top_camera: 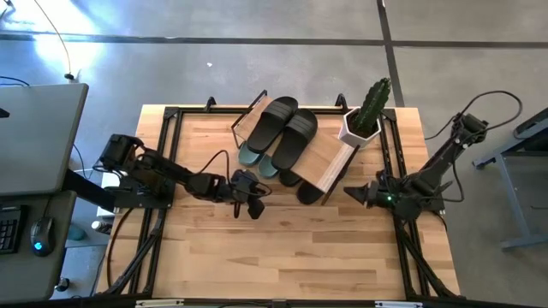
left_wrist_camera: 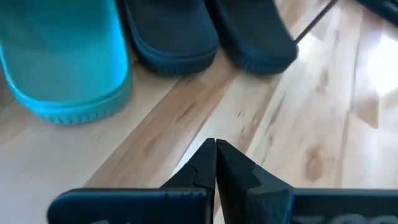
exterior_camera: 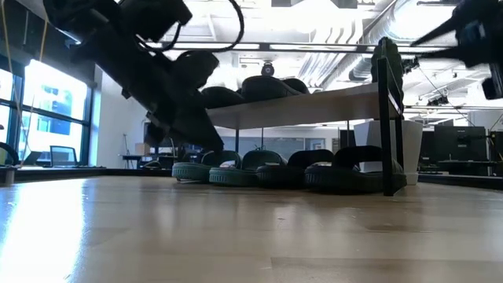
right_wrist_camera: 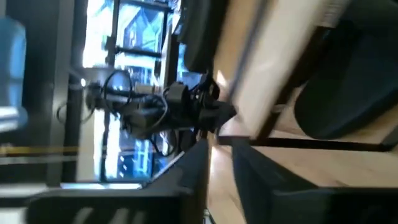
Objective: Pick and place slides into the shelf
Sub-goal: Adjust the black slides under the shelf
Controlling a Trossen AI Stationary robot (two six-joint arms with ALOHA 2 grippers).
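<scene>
**Six slides at the shelf, both tools empty**

On the left of the worktop (top_camera: 282, 248), the left tool (top_camera: 254, 210) lies low, its fingers (left_wrist_camera: 205, 168) clenched together on nothing, just near of the slides.

The shelf (top_camera: 330, 158) stands at the far middle, its plank running from far left to near right. Two black slides (top_camera: 282, 128) lie side by side on top. Under the plank, two green slides (top_camera: 255, 158) poke out at the left, and two more black slides (top_camera: 301, 186) show only their ends; the rest of each is hidden. From the low camera four rounded toes line up beneath the plank (exterior_camera: 314, 102).

A potted cactus (top_camera: 368, 111) sits on the worktop by the shelf's right end.

The right tool (top_camera: 353, 193) hovers right of the shelf, fingers slightly parted, grasping nothing.

No readable writing shows.
</scene>
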